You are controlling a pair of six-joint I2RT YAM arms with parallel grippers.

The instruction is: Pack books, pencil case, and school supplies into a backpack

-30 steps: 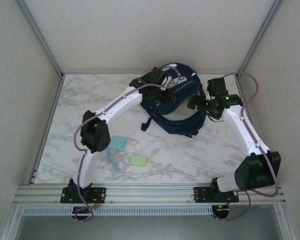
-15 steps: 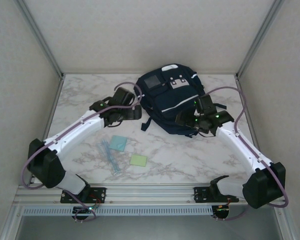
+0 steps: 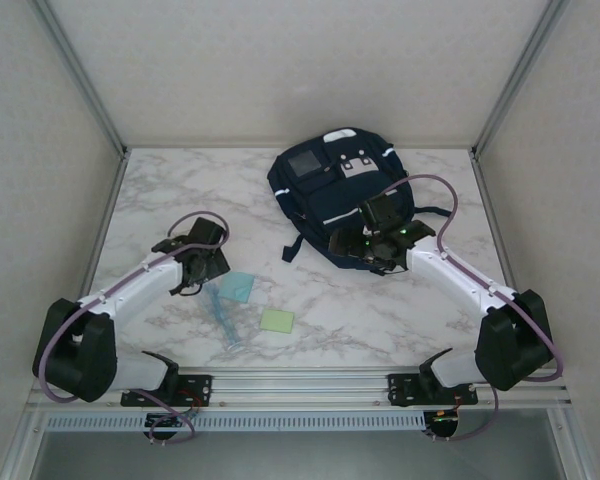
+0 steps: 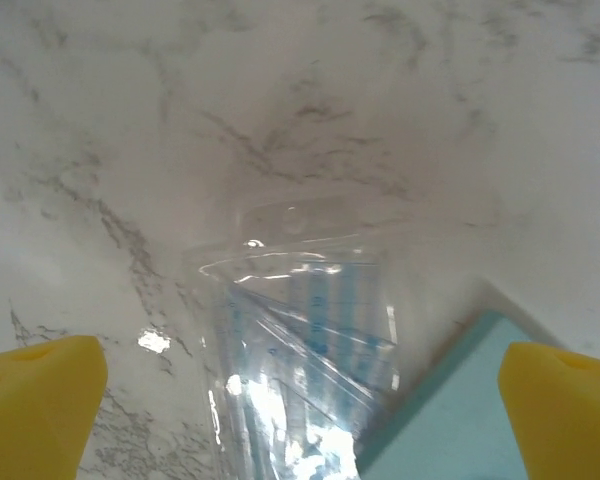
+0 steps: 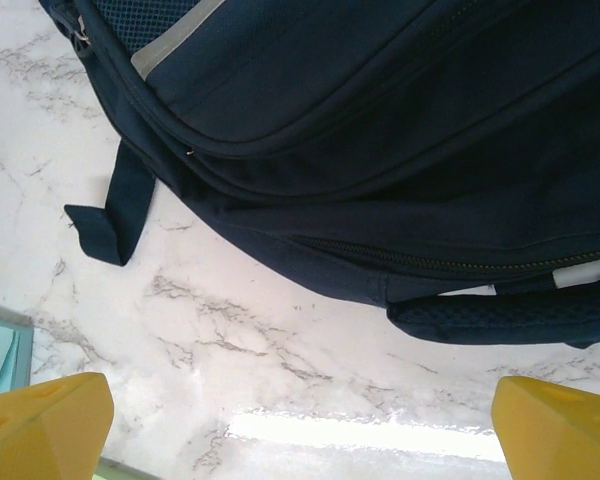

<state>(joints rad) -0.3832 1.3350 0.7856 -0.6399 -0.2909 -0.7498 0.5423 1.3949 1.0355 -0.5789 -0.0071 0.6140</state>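
No legible txt; blue marks on clear pouch too blurry.

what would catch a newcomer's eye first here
The big navy backpack lies at the far middle of the marble table. The open left gripper hovers over a clear pack of pale-blue sticks beside a light-blue pad, and the open right gripper hangs by the backpack's near edge. A pale-green pad lies near the front.
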